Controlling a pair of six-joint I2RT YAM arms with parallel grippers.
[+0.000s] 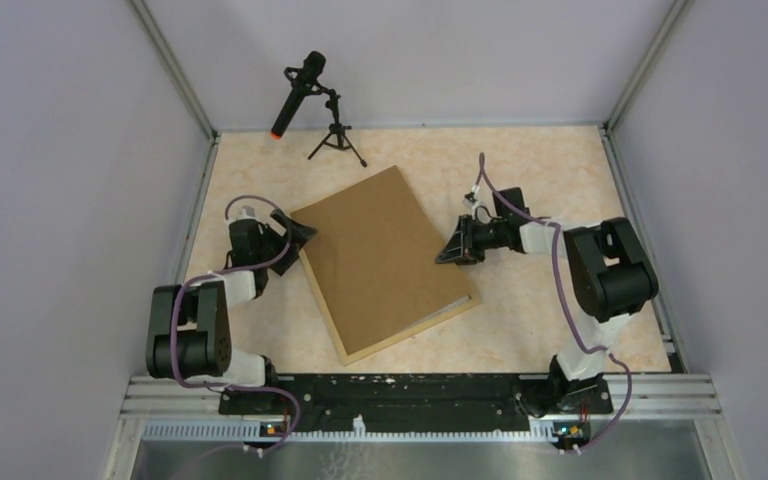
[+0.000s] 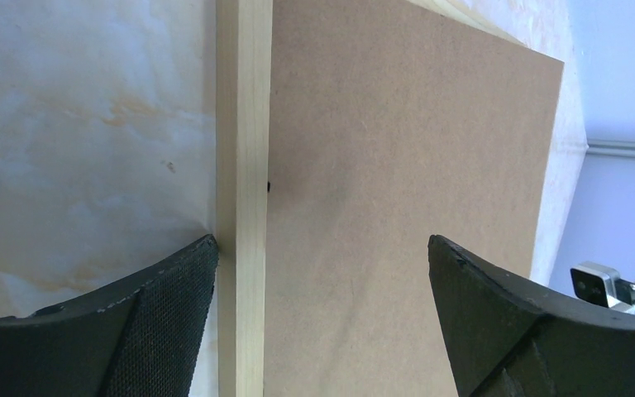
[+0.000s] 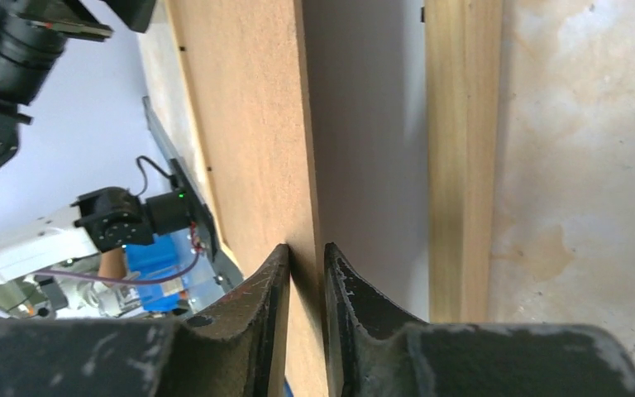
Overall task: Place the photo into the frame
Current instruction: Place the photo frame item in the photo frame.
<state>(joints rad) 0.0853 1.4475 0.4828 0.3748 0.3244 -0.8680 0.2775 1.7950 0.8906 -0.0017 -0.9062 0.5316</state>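
One frame (image 1: 392, 343) of thin pale wood is lying slantwise mid-counter (image 1: 540, 170), with one brown backing board (image 1: 385, 255) covering it.
From above, two claws are flanking it: the left claw (image 1: 300, 232) at the left rail, the right claw (image 1: 447, 250) at the right edge. In the left wrist view, the left claw is gaping wide across a smooth, straight rail. In the right wrist view, the right claw is pinching the matte board's edge, raised off the rail.

- brown backing board (image 1: 380, 255): the landmark, lying askew.
- black microphone (image 1: 298, 93) on small tripod (image 1: 337, 140): just beyond the board's far corner.
- marbled beige tabletop (image 1: 550, 160): beneath the board.
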